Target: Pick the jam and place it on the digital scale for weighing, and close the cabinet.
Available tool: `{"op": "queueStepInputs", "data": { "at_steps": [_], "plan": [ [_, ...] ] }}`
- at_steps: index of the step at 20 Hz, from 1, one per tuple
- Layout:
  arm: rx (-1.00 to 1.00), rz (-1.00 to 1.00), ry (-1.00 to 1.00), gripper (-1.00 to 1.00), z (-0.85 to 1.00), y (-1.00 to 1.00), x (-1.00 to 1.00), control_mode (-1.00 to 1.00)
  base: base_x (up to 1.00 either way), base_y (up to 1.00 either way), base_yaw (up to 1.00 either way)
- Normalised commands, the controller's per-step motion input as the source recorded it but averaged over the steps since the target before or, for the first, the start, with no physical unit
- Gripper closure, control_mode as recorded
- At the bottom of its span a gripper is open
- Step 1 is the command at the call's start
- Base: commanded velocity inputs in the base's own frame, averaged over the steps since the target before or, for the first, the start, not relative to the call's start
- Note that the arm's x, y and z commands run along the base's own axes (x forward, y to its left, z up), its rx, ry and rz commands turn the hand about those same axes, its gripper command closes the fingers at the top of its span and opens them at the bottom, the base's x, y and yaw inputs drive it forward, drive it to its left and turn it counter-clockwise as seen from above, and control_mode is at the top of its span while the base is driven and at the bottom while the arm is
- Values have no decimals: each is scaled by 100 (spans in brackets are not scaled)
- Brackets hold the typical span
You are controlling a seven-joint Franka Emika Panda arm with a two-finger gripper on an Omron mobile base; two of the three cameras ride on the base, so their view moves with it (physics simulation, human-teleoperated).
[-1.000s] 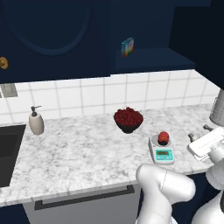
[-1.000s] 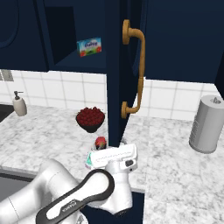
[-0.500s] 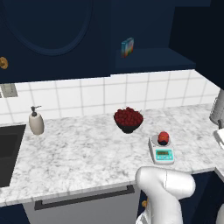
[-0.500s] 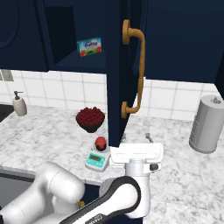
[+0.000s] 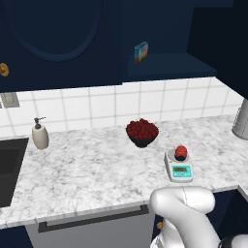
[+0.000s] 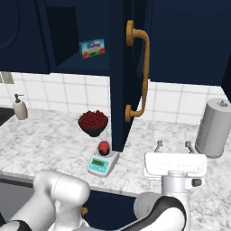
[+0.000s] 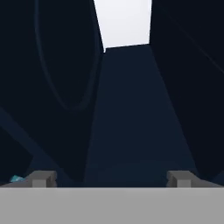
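Landmark: the digital scale [image 5: 178,167] [image 6: 103,163], near the front edge of the marble table [image 5: 92,169] [image 6: 40,144].
Jam: the jam [image 5: 181,152] [image 6: 104,147] sits upright on the scale's round platter, touching it, with nothing holding it.
Scale front: the teal face with its display points toward the table's front edge.
Berry bowl: a dark bowl of red berries [image 5: 142,133] [image 6: 93,122] stands behind the scale, nearer the tiled wall and apart from it.
Cabinet: the cabinet door [image 6: 124,72] hangs open above the scale, edge-on in the right base view, its gold handle [image 6: 139,74] facing right; inside, a small colourful box [image 5: 141,52] [image 6: 92,48] rests on the shelf.
Fingers: the fingers [image 6: 173,145] [image 7: 112,179] point upward to the right of the scale, below the open door; they stand wide apart and released, gripping nothing.
Hand view: dark navy cabinet panels with a pale gap at the top.
Soap bottle: a pump bottle [image 5: 39,134] [image 6: 19,108] stands far left of the scale, by the wall.
Paper roll: a grey towel roll [image 5: 241,119] [image 6: 214,127] stands far right of the scale.
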Motion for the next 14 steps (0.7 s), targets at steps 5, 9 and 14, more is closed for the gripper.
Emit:
{"op": "queueStepInputs", "data": {
  "at_steps": [5, 9, 14],
  "plan": [
    [0, 4, -26, -100, 98, -30, -21, -100, 0, 0, 0],
    [-3, 17, -36, -100, 69, 43, -1, -100, 0, 0, 0],
    [-7, 25, -43, -100, 60, 88, 0, -100, 0, 0, 0]
  ]
}}
